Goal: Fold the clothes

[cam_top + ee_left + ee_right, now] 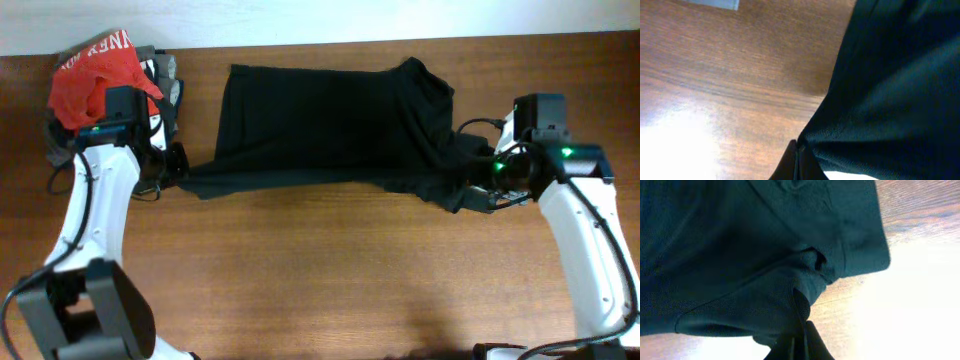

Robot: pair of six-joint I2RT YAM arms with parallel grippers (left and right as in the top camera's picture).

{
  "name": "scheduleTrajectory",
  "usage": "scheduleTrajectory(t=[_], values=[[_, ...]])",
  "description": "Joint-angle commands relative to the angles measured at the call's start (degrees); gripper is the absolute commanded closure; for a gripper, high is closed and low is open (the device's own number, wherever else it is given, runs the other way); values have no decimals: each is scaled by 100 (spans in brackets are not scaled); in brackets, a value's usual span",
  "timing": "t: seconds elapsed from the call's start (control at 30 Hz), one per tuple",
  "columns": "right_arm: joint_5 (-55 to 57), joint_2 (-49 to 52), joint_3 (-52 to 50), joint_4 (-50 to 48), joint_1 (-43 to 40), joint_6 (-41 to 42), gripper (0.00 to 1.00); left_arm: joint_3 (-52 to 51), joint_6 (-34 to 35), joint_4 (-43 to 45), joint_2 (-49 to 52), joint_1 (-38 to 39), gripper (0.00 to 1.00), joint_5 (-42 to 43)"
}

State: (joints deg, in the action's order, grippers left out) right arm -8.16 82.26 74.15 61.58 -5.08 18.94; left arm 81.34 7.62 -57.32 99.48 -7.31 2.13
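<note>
1. The left claw [177, 168] is clamped shut, its dark fingers [790, 162] pinching the lower-left corner of a black short-sleeved T-shirt of soft fabric [330, 125].
2. The right claw [480, 193] is closed as well, with a bunched fold from the shirt's right-hand end caught between its fingers [812, 342].
3. Held at both ends, the T-shirt lies spread sideways across the far middle of the brown wooden table [320, 280]. Its near edge runs from one claw to the other.
4. At the left claw the fabric draws out into a narrow point. At the right claw it is crumpled and heaped just beside the wrist.
5. From the left wrist, the dark cloth fills the right side of the view above bare wood. From the right wrist, it hangs in folds over the fingers, with the table showing only at the edges.
6. At the table's far-left corner, a crumpled red garment with white lettering [90, 85] lies on top of grey and dark folded garments [168, 80]. The pile sits near the shirt's left edge without touching it.
</note>
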Motion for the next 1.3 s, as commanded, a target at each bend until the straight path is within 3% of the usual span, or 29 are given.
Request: scheduleTrajectory(t=[0.0,0.37,0.53,1.27], values=[[402,-142,354,317,-57,-74,96,188,48,-162,-584,-63,100,-111],[476,-1027,431,1600,-249,-184,96,188,46,-964,-975,-63,99,-654],[474,-1139,428,1696,-238,-267,96,186,48,-953,-970,-63,99,-841],[319,710,175,761,-236,-802,96,92,48,-92,358,-57,99,-586]])
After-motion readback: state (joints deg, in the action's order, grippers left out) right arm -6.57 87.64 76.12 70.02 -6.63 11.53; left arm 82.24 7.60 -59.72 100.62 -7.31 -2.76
